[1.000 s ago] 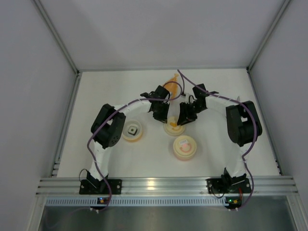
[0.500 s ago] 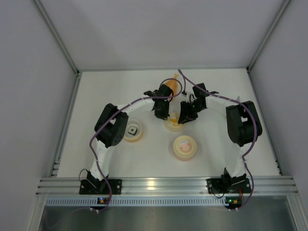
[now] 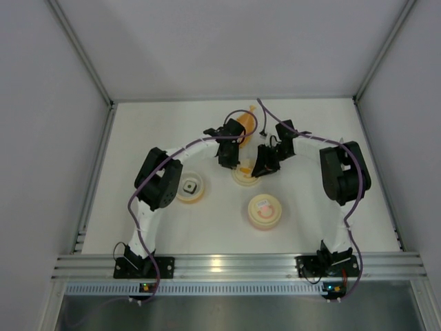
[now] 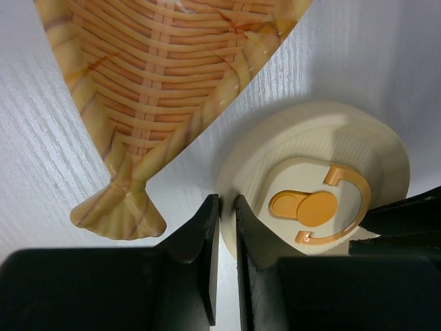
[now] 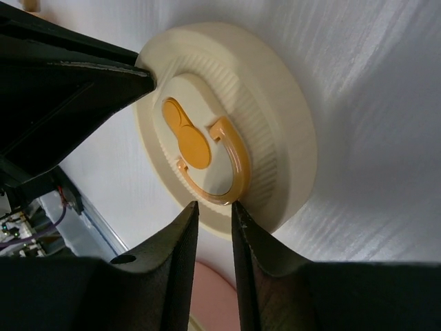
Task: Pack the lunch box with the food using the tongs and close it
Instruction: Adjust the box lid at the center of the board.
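Observation:
A round cream lid (image 3: 246, 178) with an orange ring handle (image 5: 234, 165) lies flat between two round bowls of the lunch box. My left gripper (image 4: 220, 200) is shut on the lid's (image 4: 303, 131) rim. My right gripper (image 5: 215, 205) stands open on the opposite side, its tips straddling the lid's (image 5: 275, 103) edge. In the top view the left gripper (image 3: 231, 160) and right gripper (image 3: 262, 169) face each other across the lid. A tiny black block with a white patch (image 3: 191, 185) sits in the left bowl (image 3: 189, 196). The tongs are out of view.
The second, pink-orange bowl (image 3: 264, 219) stands nearer the arms' bases and is closed with a cream lid. A long orange leaf-shaped tray (image 4: 158, 89) lies just beyond the lid, also in the top view (image 3: 242, 124). Grey walls close the table at the back and sides.
Both grippers and the lid have shifted a little toward the far side, close to the leaf tray. The right gripper's jaws have narrowed. The two bowls have not moved.

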